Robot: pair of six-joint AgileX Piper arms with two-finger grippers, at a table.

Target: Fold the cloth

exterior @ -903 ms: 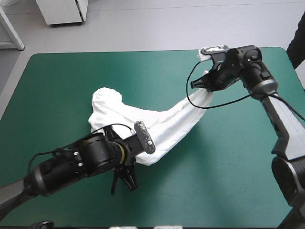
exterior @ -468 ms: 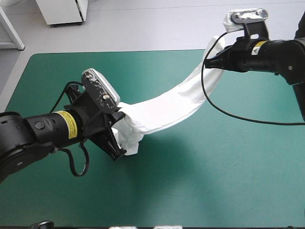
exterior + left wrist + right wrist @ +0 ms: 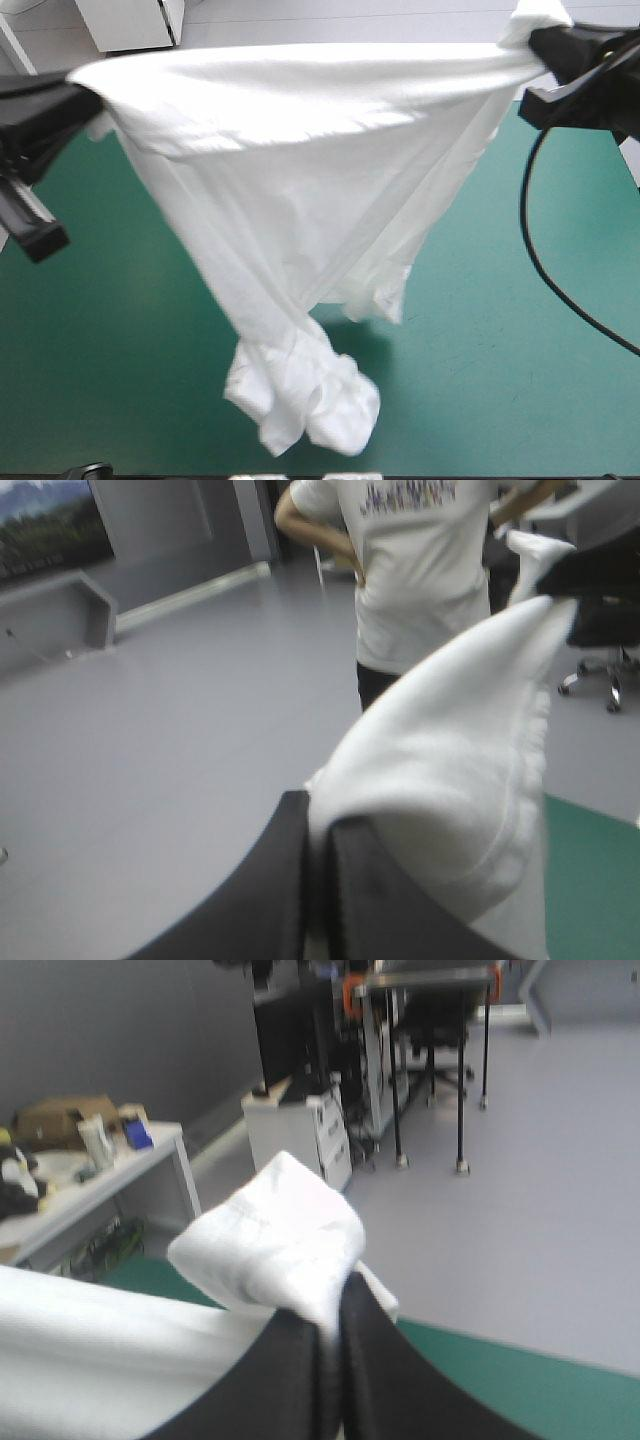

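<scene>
**Held aloft at two corners**

High view: we see the T-shirt [image 3: 300,180] hung over the teal-green counter [image 3: 520,340], its long axis running from left tool [image 3: 75,105] to right tool [image 3: 535,75]. Its tail perhaps touches down.
Left wrist view: the fingers [image 3: 270,900] are pinched on the T-shirt.
Right wrist view: likewise.

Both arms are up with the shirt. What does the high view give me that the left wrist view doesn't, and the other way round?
Only the high view: the whole T-shirt hanging as a wide sheet between the left gripper and the right gripper, its bunched lower end low over the table; I cannot tell whether it touches. Only the left wrist view: the left gripper's fingers all but shut, cloth pinched between them. Both: the top edge running across to the right gripper.
</scene>
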